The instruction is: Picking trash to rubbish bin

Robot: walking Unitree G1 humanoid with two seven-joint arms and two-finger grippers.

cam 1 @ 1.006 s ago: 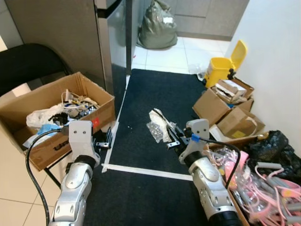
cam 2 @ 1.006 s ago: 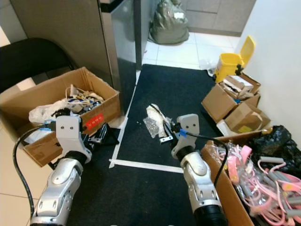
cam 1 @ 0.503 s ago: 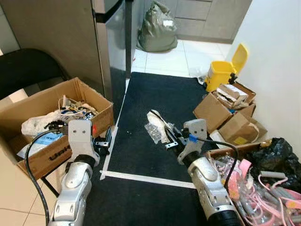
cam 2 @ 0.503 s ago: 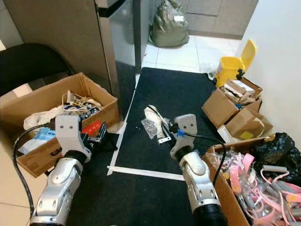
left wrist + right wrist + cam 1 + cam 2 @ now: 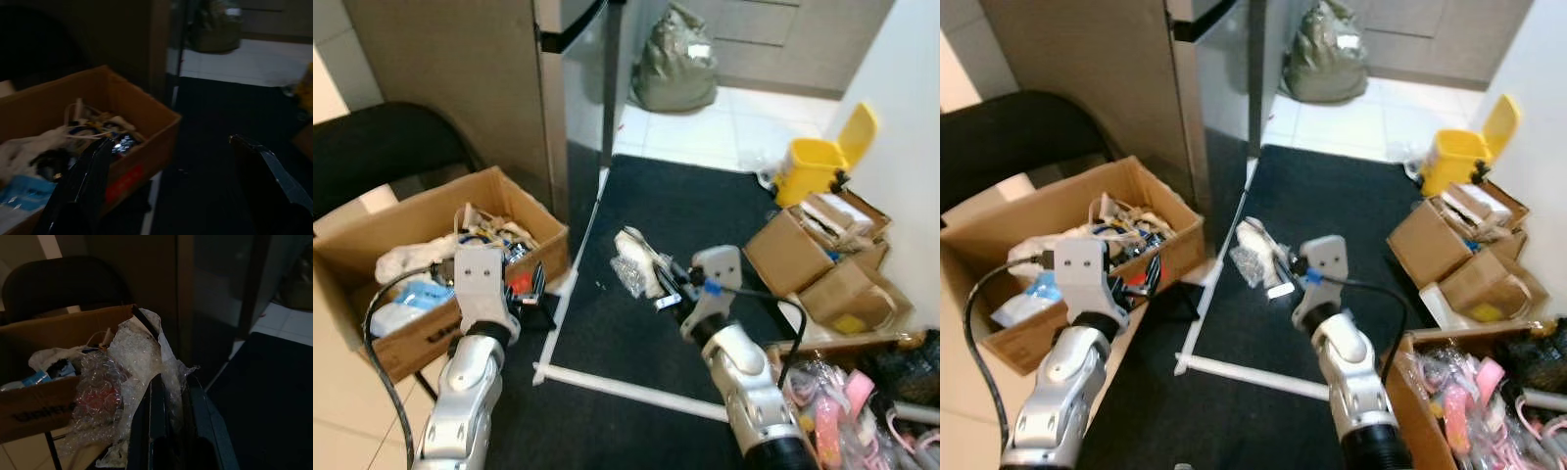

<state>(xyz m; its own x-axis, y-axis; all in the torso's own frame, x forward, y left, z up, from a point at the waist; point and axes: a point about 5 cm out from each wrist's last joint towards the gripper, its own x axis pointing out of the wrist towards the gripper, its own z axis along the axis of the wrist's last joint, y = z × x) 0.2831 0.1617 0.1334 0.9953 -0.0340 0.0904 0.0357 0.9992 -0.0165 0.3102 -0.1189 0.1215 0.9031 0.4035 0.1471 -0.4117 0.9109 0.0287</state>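
Note:
My right gripper point(image 5: 668, 285) is shut on a crumpled wad of bubble wrap and white plastic point(image 5: 632, 262), held low over the black mat point(image 5: 705, 206). In the right wrist view the wrap point(image 5: 122, 377) bulges out between and beside the fingers point(image 5: 157, 404). My left gripper point(image 5: 530, 290) is open with nothing in it, close to the front of an open cardboard box point(image 5: 544, 227) full of cables and wrappers. In the left wrist view its two fingers point(image 5: 93, 171) stand wide apart. The yellow rubbish bin point(image 5: 813, 162), lid up, stands at the far right of the mat by the wall.
A black chair point(image 5: 391, 147) stands behind the left box, next to a tall grey cabinet point(image 5: 460, 78). Cardboard boxes point(image 5: 822, 257) line the right wall, with a box of pink hangers point(image 5: 847, 416) in front. A full green bag point(image 5: 677, 70) lies on the tiles beyond. White tape point(image 5: 626, 387) crosses the mat.
The whole picture has shifted as the camera moved; the right-hand boxes and bin now sit further right. Both grippers keep their hold and pose, the wrap still in the right one.

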